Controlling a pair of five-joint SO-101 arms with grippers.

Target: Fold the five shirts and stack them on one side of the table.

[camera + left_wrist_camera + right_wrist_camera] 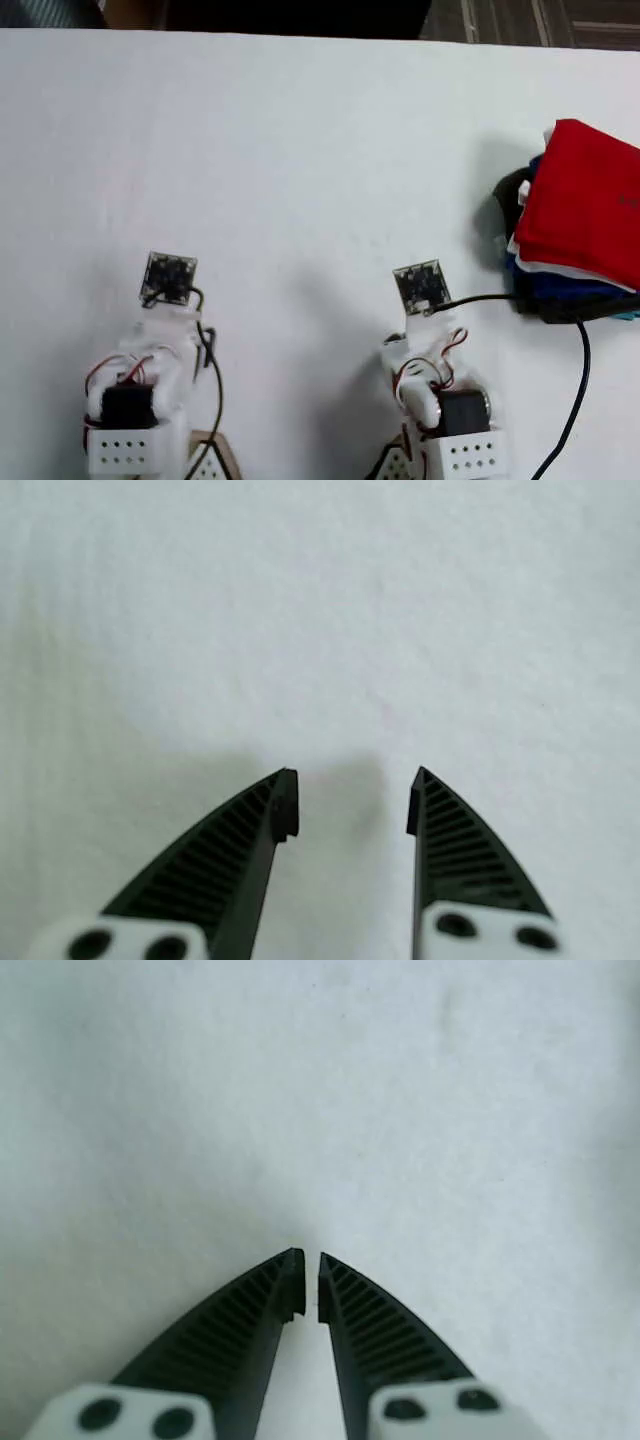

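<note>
A stack of folded shirts lies at the table's right edge, a red one on top, with white, blue and black layers under it. Both arms sit drawn back at the near edge. The left arm is at the near left, far from the stack. Its gripper is open over bare white cloth, nothing between the fingers. The right arm rests near the middle right, a short way from the stack. Its gripper is shut, the fingertips nearly touching, holding nothing.
The white table cover stretches bare across the middle and left. A black cable runs from the right arm past the stack's near edge. The table's far edge meets a dark floor.
</note>
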